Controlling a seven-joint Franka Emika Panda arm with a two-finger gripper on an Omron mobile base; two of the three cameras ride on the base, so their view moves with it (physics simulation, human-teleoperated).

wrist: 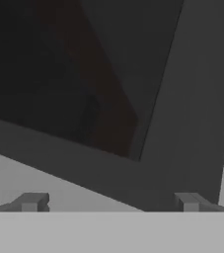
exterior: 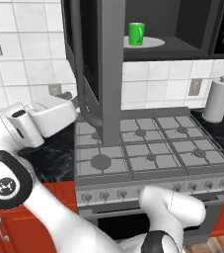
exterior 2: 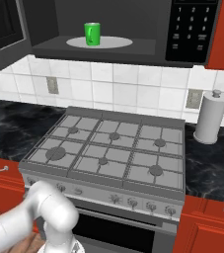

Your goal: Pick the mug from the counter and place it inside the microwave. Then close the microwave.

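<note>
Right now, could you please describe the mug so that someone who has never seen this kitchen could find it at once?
Look above the grey gas stovetop to the open dark microwave mounted over it. On its pale round turntable stands the mug, upright and small. It is the only bright green thing there, a cylinder with a side handle, far smaller than the white paper towel roll on the counter.

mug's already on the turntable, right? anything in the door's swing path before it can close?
Yes, the mug sits upright on the turntable inside the microwave. The door stands wide open. Nothing visible sticks out of the opening. The gripper, fingers apart, faces the door frame close up.
</note>
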